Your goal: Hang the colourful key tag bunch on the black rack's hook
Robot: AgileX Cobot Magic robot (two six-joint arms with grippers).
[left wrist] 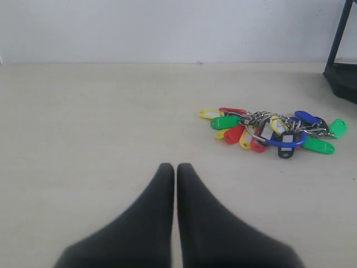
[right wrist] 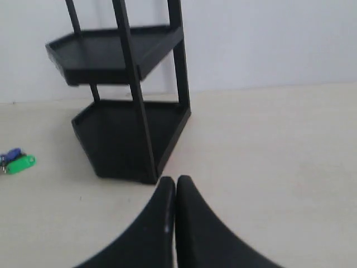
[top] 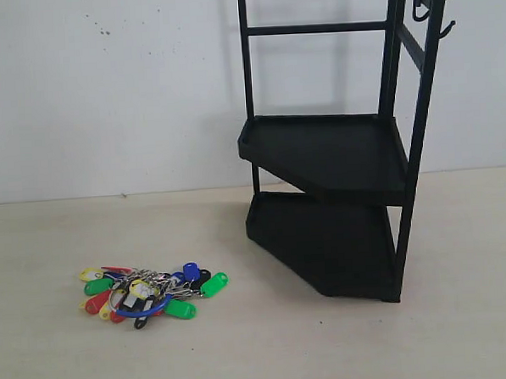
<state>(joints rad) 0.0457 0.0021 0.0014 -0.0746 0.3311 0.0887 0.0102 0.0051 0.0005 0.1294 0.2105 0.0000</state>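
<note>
The colourful key tag bunch [top: 152, 295] lies flat on the pale table [top: 431, 341]. In the exterior view it is at about eight o'clock from the foot of the black rack [top: 319, 156] and well apart from it, its bright tags spread round a blue loop [left wrist: 281, 143]. The hook [top: 448, 29] pokes out sideways near the top of the rack's post, at about one o'clock from the rack's middle, and it is bare. The left gripper [left wrist: 175, 167], some way off from the bunch, and the right gripper [right wrist: 175, 180], near the rack's bottom shelf [right wrist: 128, 134], each have both black fingers pressed tight together, holding nothing.
</note>
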